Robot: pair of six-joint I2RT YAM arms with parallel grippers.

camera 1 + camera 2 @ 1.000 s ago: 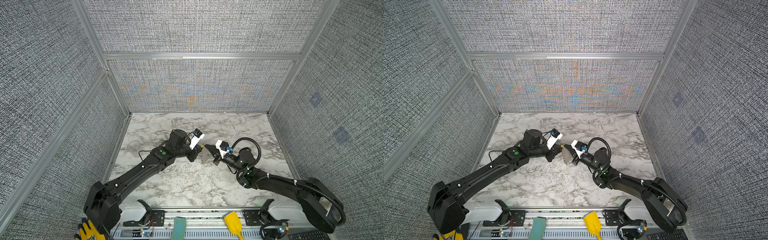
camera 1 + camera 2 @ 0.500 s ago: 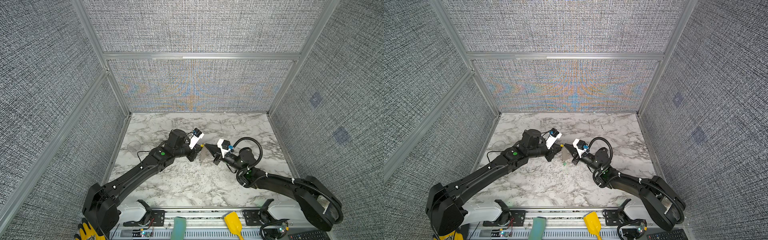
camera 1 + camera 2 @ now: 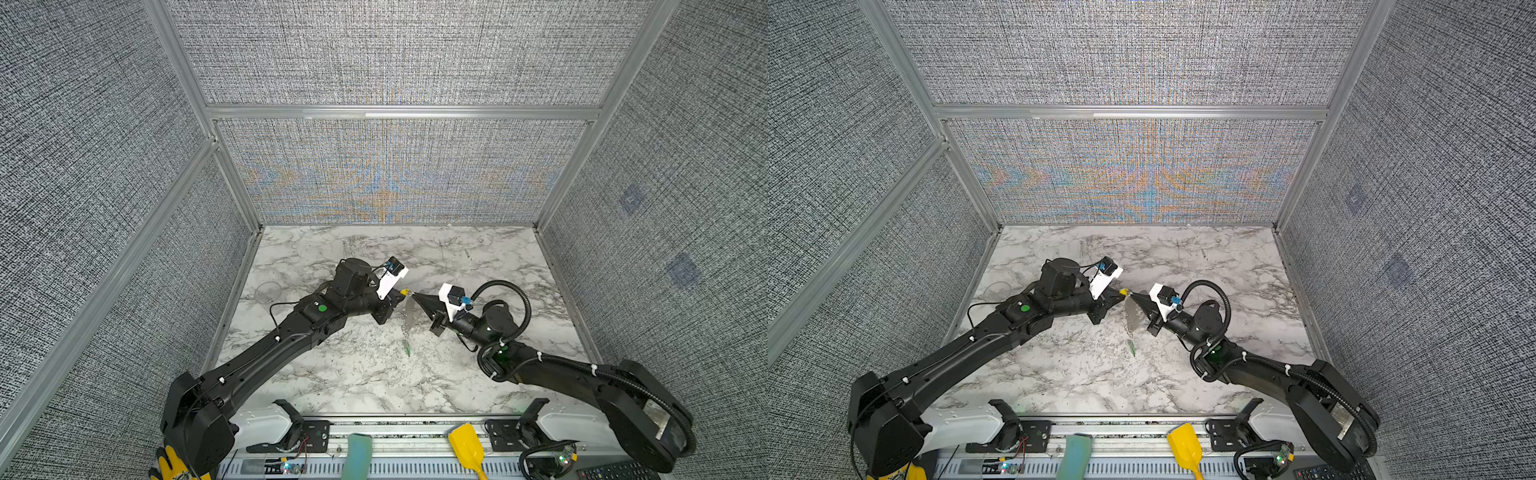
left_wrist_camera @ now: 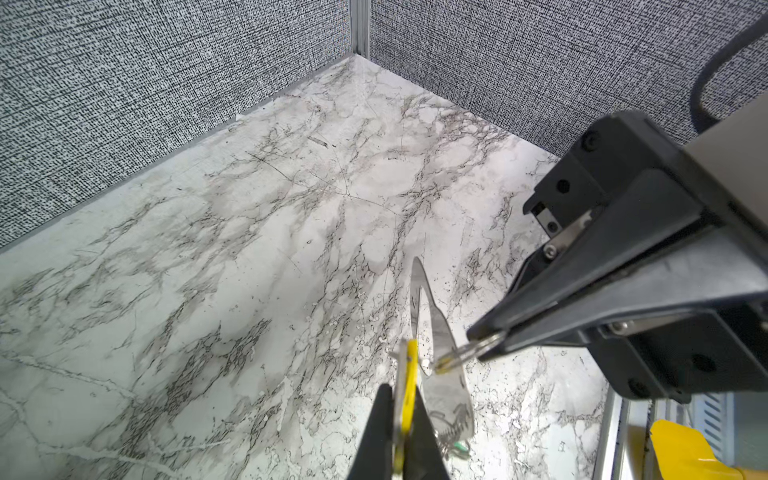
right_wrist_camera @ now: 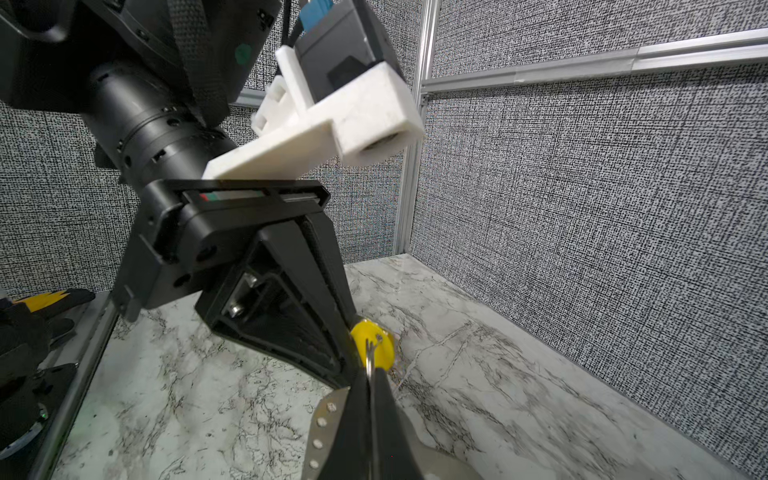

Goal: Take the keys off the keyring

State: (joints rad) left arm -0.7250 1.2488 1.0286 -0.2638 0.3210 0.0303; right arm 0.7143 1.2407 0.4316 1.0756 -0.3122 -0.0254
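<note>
over the worktop's middle, left gripper pinches the yellow key; right gripper clamps its metal ring, keyring dangling.

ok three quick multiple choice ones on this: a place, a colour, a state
1. Where is the green tag? A by the back wall; B just below the keyring; C on the front rail.
2. The left gripper holds a tag of which colour? A yellow; B green; C red.
3. The right gripper is: A wide open; B out of view; C shut on a small metal ring.
1 B, seen in both top views; 2 A, the yellow tag sits between its fingers; 3 C, it pinches the ring.
</note>
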